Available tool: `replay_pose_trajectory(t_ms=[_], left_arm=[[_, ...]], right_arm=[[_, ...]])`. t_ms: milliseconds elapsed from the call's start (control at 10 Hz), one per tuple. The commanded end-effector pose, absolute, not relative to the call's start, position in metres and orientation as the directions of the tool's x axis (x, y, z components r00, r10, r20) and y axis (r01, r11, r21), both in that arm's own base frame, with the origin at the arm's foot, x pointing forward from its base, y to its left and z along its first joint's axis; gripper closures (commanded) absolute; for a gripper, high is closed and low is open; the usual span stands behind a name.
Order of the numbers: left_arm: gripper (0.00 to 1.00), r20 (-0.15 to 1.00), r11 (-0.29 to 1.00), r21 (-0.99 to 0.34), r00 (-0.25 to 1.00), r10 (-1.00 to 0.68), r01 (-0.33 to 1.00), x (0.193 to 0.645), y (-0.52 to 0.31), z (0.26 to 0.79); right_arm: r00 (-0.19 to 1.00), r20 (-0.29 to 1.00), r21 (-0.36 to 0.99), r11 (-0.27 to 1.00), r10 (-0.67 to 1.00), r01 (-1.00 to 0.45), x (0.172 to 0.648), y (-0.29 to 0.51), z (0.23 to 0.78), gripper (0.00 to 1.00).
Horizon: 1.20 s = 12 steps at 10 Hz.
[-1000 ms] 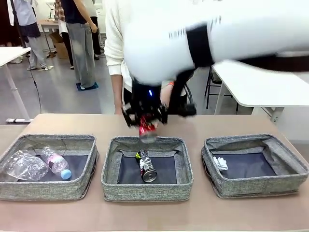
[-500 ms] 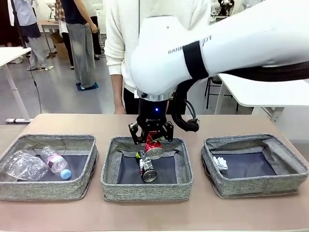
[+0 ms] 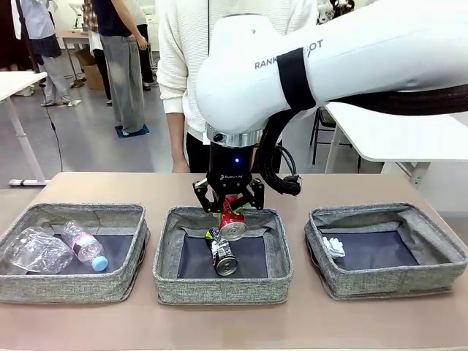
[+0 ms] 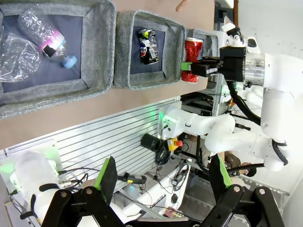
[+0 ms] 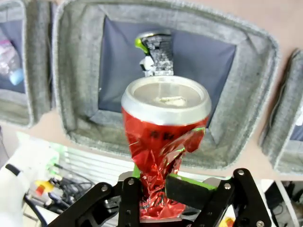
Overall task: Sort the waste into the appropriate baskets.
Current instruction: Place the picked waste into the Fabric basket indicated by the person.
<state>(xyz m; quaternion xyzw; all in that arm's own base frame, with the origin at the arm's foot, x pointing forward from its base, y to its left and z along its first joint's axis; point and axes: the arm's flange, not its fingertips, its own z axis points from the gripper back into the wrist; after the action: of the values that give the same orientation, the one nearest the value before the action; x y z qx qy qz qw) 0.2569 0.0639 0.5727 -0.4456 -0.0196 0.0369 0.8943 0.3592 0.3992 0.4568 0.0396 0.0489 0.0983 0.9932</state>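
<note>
My right gripper (image 3: 228, 207) hangs over the middle basket (image 3: 219, 289), shut on the crushed base of a red can (image 3: 232, 220). In the right wrist view the red can (image 5: 165, 123) stands between the green pads (image 5: 185, 186), its silver top toward the basket floor. Below it lies a black-silver can (image 3: 221, 253). The left basket (image 3: 73, 287) holds a clear bottle with a blue cap (image 3: 85, 246) and a crushed clear bottle (image 3: 36, 251). A white paper wad (image 3: 333, 246) sits in the right basket (image 3: 387, 284). My left gripper (image 4: 163, 165) stands open and holds nothing, far from the baskets.
A person in a white top (image 3: 183, 66) stands at the table's far side, right behind the middle basket. The brown table (image 3: 234, 322) has a bare strip in front of the baskets. A white table (image 3: 395, 131) stands at the back right.
My right arm has swung in and come down with the red can, from the middle basket's far rim to a spot over its inside. The left gripper has stayed open.
</note>
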Motion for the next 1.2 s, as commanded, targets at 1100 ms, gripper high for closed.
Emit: replay_pose_trajectory(t_ms=[1100], left_arm=[[0.00, 0.014, 0.595, -0.803, 0.998, 0.068, -0.029, 0.255, 0.065, 0.571]], right_arm=[[0.955, -0.191, 0.291, 0.943, 0.225, -0.163, 0.360, 0.380, 0.486, 0.00]])
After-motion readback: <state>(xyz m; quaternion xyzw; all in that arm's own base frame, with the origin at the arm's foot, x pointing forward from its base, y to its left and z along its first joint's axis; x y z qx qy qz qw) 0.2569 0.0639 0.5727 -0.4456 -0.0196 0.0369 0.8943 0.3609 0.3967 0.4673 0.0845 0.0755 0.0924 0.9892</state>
